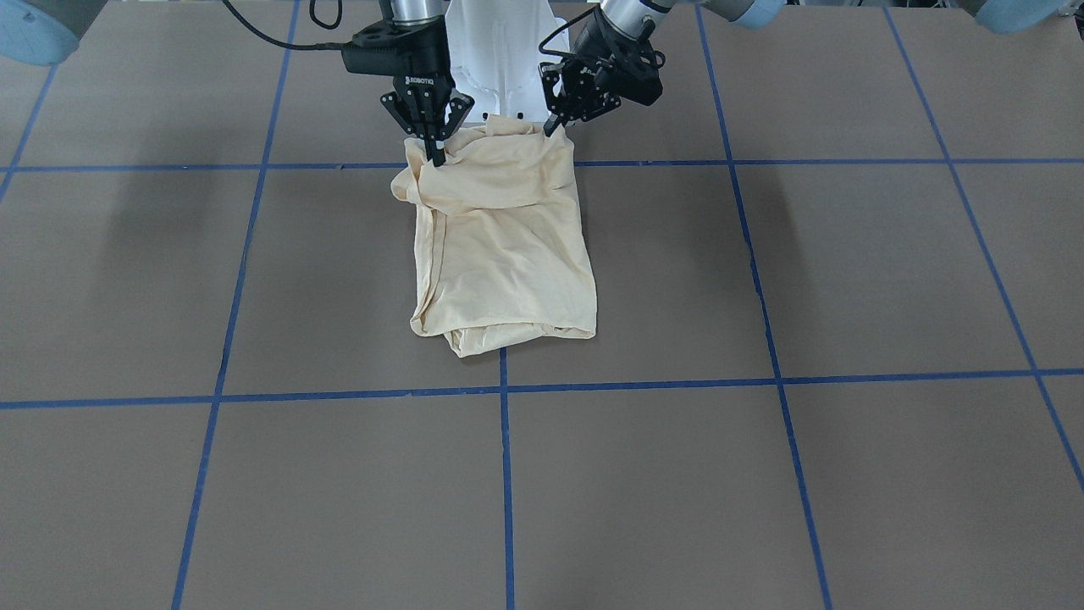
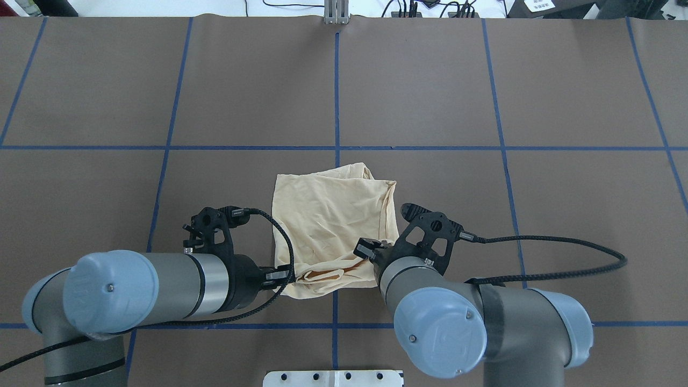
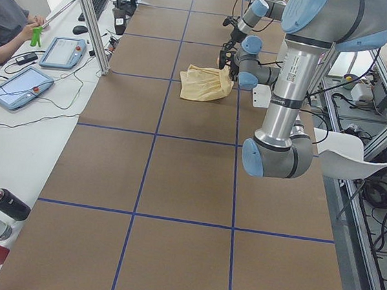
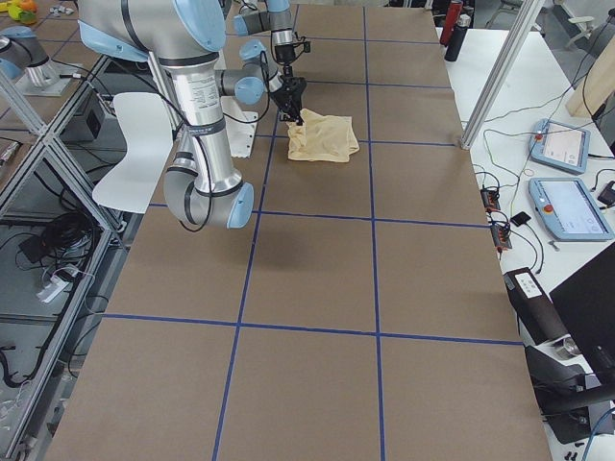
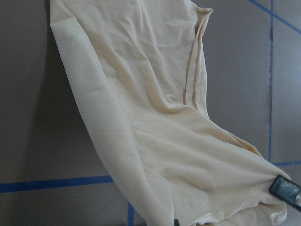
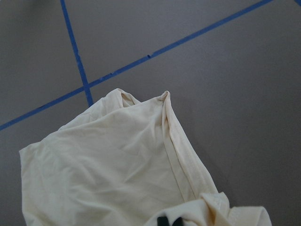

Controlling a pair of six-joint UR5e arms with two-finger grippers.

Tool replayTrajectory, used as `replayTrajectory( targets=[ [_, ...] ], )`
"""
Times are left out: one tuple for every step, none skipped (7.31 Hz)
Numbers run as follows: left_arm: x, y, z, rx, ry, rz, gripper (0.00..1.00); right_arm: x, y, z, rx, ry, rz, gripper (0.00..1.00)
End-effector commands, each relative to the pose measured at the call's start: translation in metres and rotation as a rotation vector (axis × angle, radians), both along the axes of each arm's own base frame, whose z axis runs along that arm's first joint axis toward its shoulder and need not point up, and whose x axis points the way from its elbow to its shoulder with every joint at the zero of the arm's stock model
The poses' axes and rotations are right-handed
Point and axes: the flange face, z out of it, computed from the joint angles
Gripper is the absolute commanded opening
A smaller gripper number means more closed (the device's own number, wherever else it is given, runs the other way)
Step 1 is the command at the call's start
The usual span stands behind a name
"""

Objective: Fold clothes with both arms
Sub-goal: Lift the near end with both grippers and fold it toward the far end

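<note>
Pinching one folded cream shirt (image 1: pixel 504 254), two claws, left claw (image 1: pixel 551 128) and right claw (image 1: pixel 436 152), each clamped on its robot-side edge

One fixed camera looks steeply down on the bench (image 1: pixel 762 508) from across it, facing the arms (image 1: pixel 413 10); another looks forward and down from behind them. Two more look along the bench from its ends, far off. Both wrist cameras sit close over the shirt (image 5: pixel 155 141), which every view shares.

brown table (image 1: pixel 762 508), blue tape grid (image 1: pixel 506 474), folded cream shirt (image 1: pixel 508 254) lying near the robot-side edge
</note>
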Motion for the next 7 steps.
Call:
replayTrajectory(
  targets=[
    [-0.004, -0.035, 0.003, 0.03, -0.026, -0.053, 0.0, -0.018, -0.044, -0.011, 0.023, 0.015, 0.031, 0.0],
    [0.006, -0.055, 0.011, 0.046, -0.061, -0.069, 0.0, -0.022, -0.056, -0.012, 0.031, 0.032, 0.037, 0.0],
    [0.013, -0.077, 0.01, 0.086, -0.086, -0.083, 0.0, -0.025, -0.068, -0.006, 0.035, 0.056, 0.045, 0.0],
    [0.015, -0.099, 0.009, 0.097, -0.102, -0.104, 0.0, -0.035, -0.082, -0.006, 0.042, 0.064, 0.055, 0.0],
    [0.012, -0.12, 0.01, 0.114, -0.117, -0.127, 0.0, -0.047, -0.096, -0.005, 0.038, 0.08, 0.068, 0.0],
    [0.009, -0.143, 0.015, 0.129, -0.142, -0.15, 0.0, -0.057, -0.11, -0.002, 0.033, 0.106, 0.075, 0.0],
    [0.014, -0.157, 0.02, 0.128, -0.163, -0.161, 0.0, -0.059, -0.12, 0.0, 0.037, 0.104, 0.082, 0.0]
  ],
)
